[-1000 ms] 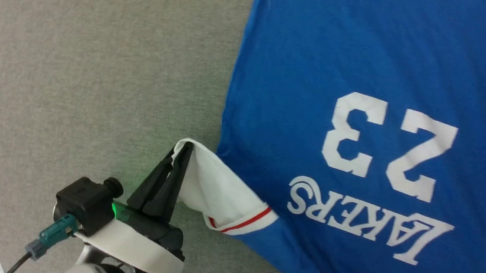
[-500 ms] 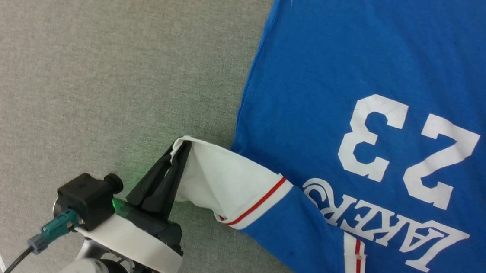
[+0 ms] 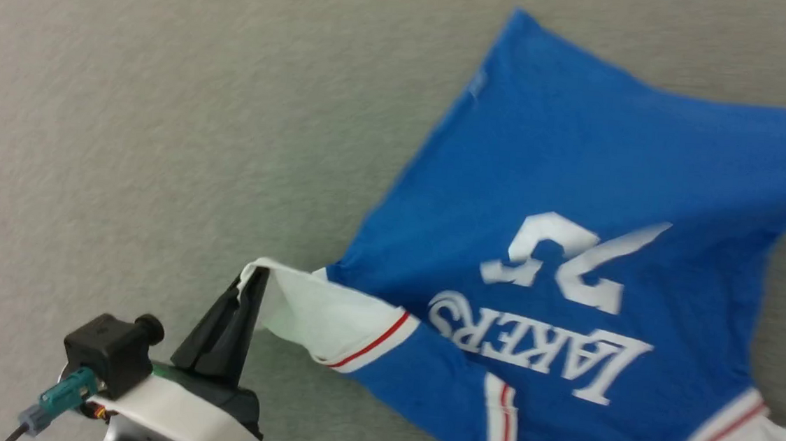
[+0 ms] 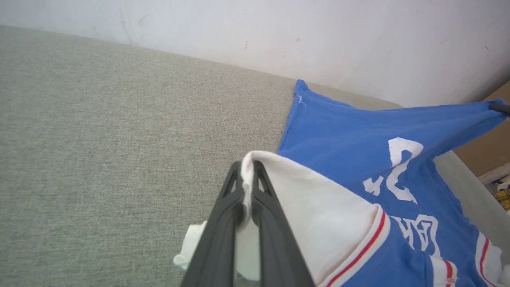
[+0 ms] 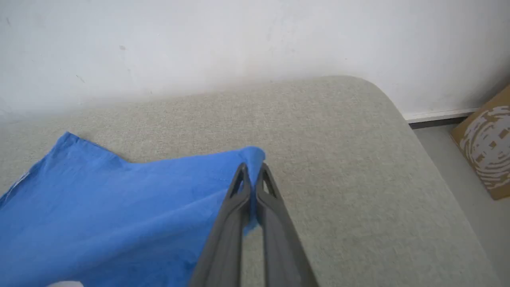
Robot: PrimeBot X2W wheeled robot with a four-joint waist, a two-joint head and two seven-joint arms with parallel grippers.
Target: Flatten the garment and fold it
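Blue garment (image 3: 578, 186) w/ white LAKERS print, rumpled on grey surface (image 3: 127, 122); left gripper (image 3: 256, 277) clamps its white sleeve (image 3: 315, 312), right gripper (image 5: 252, 169) pinches a blue corner (image 5: 255, 153)

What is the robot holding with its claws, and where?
The bright blue soft-fabric T-shirt: the left claw pinches the edge of its white sleeve, the right claw pinches a blue corner.

We see the garment (image 3: 580, 158), a blue T-shirt with white, red-striped sleeves and upside-down white lettering. It is rumpled, one sleeve drawn taut toward 8 o'clock, a hem corner toward 3.
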